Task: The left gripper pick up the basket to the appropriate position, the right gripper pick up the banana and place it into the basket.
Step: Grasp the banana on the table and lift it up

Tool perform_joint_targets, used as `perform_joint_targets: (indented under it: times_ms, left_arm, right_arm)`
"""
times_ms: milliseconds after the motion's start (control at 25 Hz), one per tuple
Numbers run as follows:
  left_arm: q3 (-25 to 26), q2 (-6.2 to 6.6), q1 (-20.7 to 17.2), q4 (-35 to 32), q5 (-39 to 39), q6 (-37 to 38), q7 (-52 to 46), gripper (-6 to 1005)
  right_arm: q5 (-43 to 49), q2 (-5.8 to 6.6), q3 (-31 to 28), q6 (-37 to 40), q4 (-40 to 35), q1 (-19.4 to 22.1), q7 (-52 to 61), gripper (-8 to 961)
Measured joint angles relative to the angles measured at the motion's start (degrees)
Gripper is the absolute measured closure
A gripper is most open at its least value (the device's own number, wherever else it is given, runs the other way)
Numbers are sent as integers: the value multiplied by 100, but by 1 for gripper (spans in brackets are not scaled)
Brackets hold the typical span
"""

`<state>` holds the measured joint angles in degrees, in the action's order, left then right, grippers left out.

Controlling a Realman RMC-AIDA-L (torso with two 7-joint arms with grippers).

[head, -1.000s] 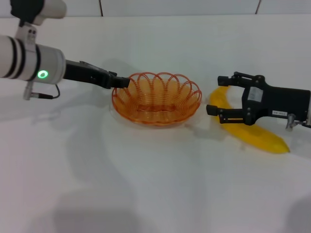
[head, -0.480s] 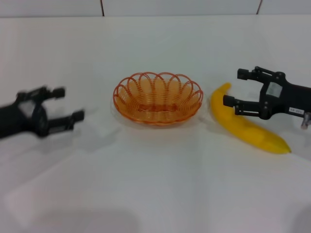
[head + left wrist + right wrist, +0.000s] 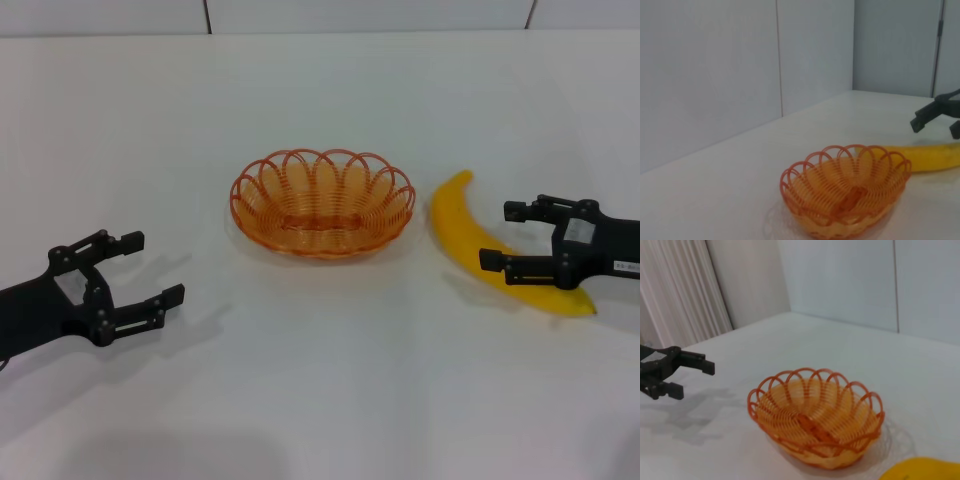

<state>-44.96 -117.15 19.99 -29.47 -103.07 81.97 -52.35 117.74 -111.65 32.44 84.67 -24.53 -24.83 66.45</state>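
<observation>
Both claws are spread wide and hold nothing. At lower left of the head view the left gripper (image 3: pixel 130 269) hovers over bare table (image 3: pixel 320 400), well apart from the basket (image 3: pixel 322 203), its fingers pointing toward the basket's side of the frame. At right of centre the right gripper (image 3: pixel 505 236) sits low over the banana (image 3: pixel 460 222), one finger crossing in front of the fruit's lower half and the other behind it; whether either finger touches the skin cannot be told.

The basket stands upright at centre frame with nothing in it. The banana lies flat just to its right, near but not touching, one pointed tip aimed at the upper part of the frame and the other showing below the right claw. The left wrist view shows the same pair, the basket (image 3: pixel 845 192) low in the frame and the banana (image 3: pixel 930 156) past its rim, with the other arm's claw (image 3: pixel 937 114) at the right edge.

By my reading the basket part looks settled, as it rests in the middle with the left claw off it. What remains is the whole banana part: close on it, lift it, carry it across and set it inside. No grasp is made yet.
</observation>
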Motion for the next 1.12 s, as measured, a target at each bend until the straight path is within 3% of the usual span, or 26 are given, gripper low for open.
perform_joint_targets:
  times_ms: [360, 880, 1120]
  left_arm:
    - [3, 4, 120, 238, 59, -6, 164, 127]
    - [-8, 15, 119, 276, 98, 17, 212, 127]
    - [-15, 17, 114, 275, 97, 40, 214, 127]
  right_arm:
    - [385, -243, 591, -1112, -83, -374, 803, 124]
    - [554, -215, 752, -1123, -246, -395, 1475, 127]
    - [638, -221, 761, -1063, -317, -394, 1604, 294]
